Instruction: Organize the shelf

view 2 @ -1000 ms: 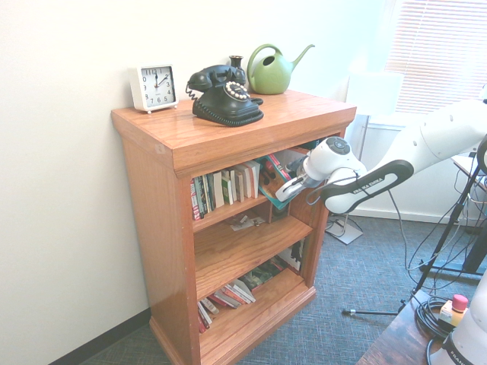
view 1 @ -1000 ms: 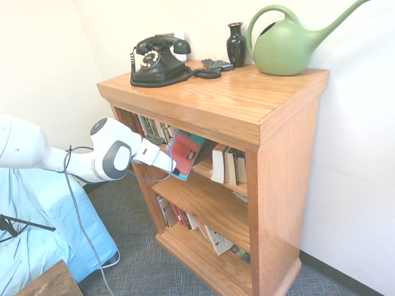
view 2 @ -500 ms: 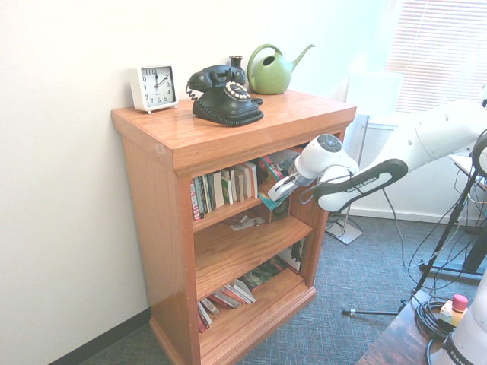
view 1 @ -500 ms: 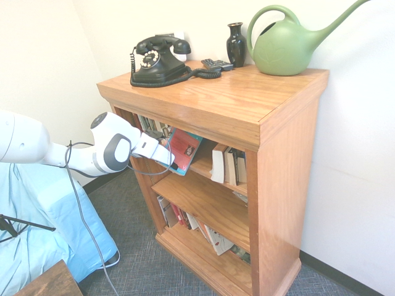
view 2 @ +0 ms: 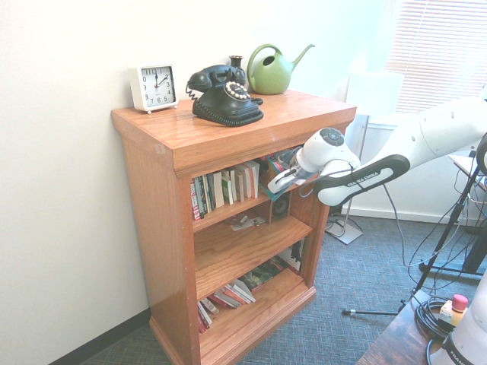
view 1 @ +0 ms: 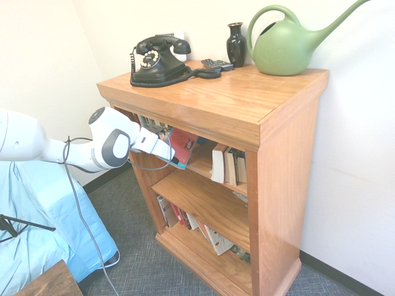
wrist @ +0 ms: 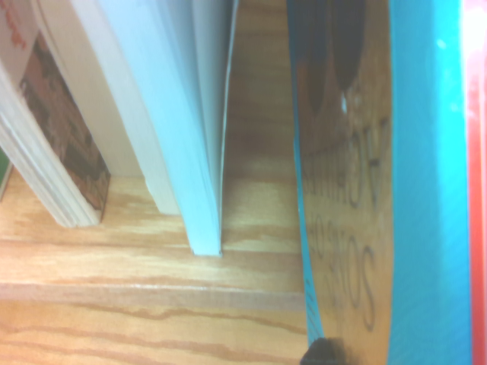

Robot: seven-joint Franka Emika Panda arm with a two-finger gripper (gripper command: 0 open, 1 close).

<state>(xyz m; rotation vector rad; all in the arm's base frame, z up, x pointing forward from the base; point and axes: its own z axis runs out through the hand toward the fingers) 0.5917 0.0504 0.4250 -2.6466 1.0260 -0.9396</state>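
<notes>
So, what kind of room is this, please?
Probably an office or study corner. An oak shelf partly filled with books stands on grey carpet, with a black rotary telephone and a white clock on top, beside a window with blinds.

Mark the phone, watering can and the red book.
phone [view 1: 157, 60], first exterior view, dial housing.
watering can [view 1: 284, 52], first exterior view, belly.
red book [view 1: 183, 143], first exterior view, front cover.
</notes>
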